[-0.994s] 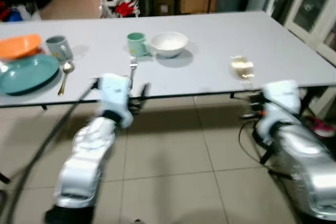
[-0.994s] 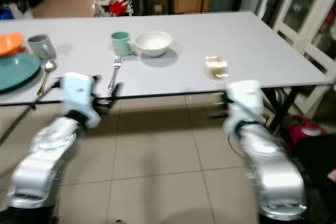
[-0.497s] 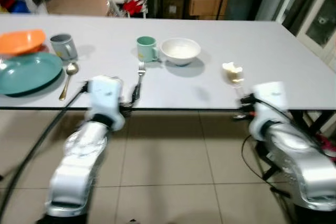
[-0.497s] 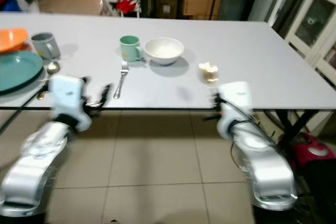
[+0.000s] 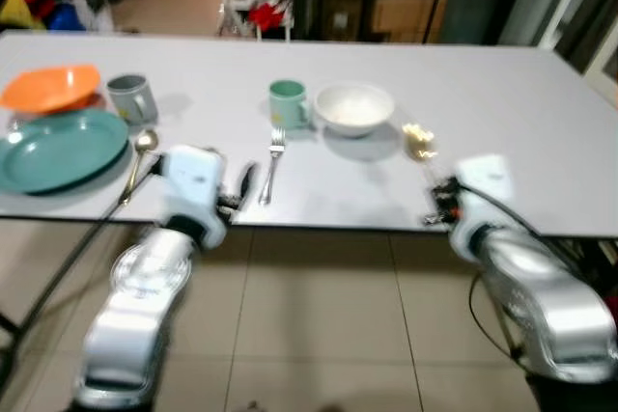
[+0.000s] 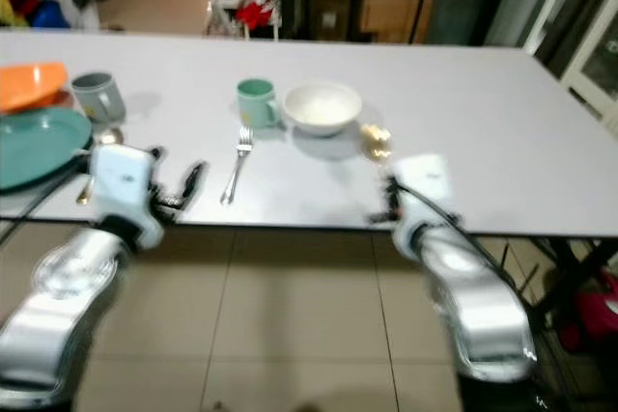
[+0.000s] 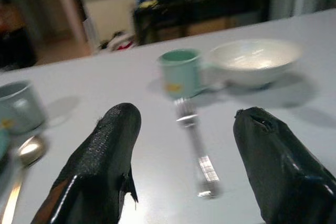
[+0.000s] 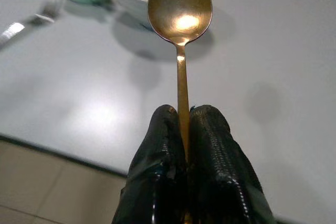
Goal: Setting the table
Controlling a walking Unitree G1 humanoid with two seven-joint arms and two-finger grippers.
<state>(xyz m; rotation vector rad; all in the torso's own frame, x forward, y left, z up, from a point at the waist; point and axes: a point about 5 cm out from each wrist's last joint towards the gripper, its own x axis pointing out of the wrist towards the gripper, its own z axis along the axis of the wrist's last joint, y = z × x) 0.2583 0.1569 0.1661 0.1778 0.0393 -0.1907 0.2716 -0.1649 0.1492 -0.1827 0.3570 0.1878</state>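
Spoon [image 8: 179, 9] number two sits pinched by its handle in your right gripper [image 8: 182, 129], bowl end held over the table [image 5: 502, 94] near the white bowl [image 5: 354, 107]. Sweeping from your left: an orange plate [image 5: 50, 88] behind a teal plate [image 5: 60, 149], a grey mug [image 5: 130, 97], and another spoon [image 5: 136, 162] beside the teal plate. Your left gripper [image 7: 186, 145] hovers at the near table edge, fingers spread apart, the fork [image 7: 193, 145] lying on the table beyond them. A green mug [image 5: 287, 103] stands just beyond the fork, touching-close to the white bowl.
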